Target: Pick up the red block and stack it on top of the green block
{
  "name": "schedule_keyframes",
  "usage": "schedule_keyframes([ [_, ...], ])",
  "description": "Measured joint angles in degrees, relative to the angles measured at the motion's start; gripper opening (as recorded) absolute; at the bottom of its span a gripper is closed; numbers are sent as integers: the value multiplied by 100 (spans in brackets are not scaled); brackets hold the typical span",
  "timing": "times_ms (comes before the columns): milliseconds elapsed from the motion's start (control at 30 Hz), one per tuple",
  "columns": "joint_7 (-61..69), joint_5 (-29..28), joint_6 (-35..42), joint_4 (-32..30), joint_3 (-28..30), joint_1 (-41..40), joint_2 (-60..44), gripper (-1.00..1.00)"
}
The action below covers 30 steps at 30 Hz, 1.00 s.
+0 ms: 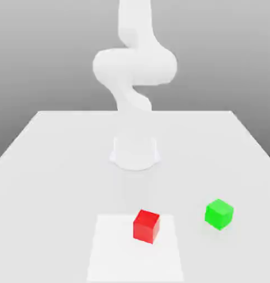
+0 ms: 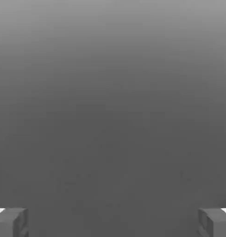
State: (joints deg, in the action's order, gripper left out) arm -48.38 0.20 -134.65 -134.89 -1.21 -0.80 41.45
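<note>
We see a simulated test scene, not a real room. A plain white surface (image 1: 54,166) stretches across the lower frame against an empty grey gradient backdrop, with no walls or furniture. A smooth white arm (image 1: 134,77) rises from a round base at the centre. Two flat-coloured cubes, the red block (image 1: 146,225) and the green block (image 1: 219,214), sit at the lower right, rendered without texture.
</note>
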Motion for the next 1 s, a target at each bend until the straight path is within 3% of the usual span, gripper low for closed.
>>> schedule_keyframes([
  [600,-2278,18,-2466,-2537,-748,-358,-3858,0],
  [833,-2851,-615,-3659,-2472,-348,-106,-5314,0],
  [867,-2888,-666,-3767,-2454,-276,-46,-5441,-100],
  [1000,-2898,-676,-3775,-2454,-278,-47,-5441,-100],
])
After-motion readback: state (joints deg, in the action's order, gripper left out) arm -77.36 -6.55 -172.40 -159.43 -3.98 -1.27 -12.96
